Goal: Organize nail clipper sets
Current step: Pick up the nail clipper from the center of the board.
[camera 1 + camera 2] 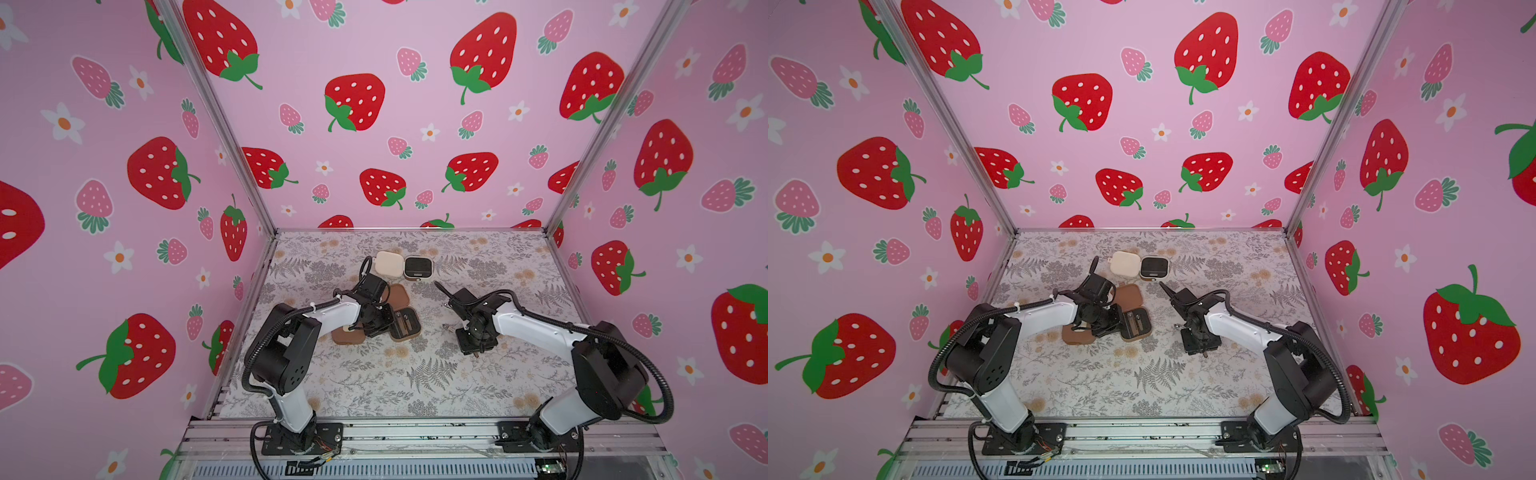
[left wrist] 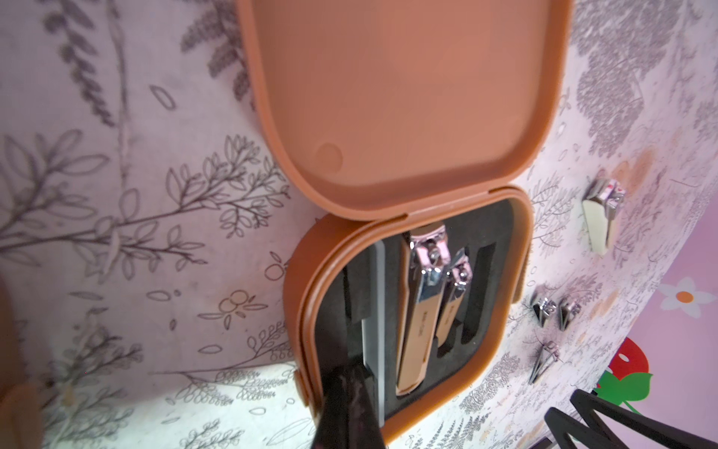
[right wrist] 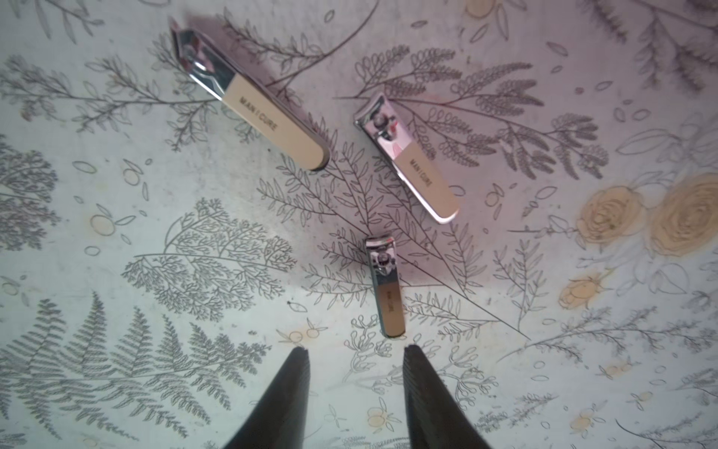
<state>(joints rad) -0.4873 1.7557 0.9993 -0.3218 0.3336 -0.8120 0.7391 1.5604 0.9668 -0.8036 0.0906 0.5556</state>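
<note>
Floral tabletop (image 3: pixel 116 233) — 3 clippers (image 3: pixel 384 287) just beyond right end effector (image 3: pixel 353 350).

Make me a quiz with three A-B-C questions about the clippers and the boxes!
1. Where do the three loose clippers lie? A in the cream case; B on the cloth; C on the metal rail.
2. How many clippers sit in the open brown case? A none; B five; C two.
3. How is the right gripper? A open and empty; B shut on a clipper; C shut on a case.
Answers: 1 B, they lie bare on the floral cloth ahead of the right gripper. 2 C, a big and a small one sit in the black foam. 3 A, its jaws stand apart with nothing between.
</note>
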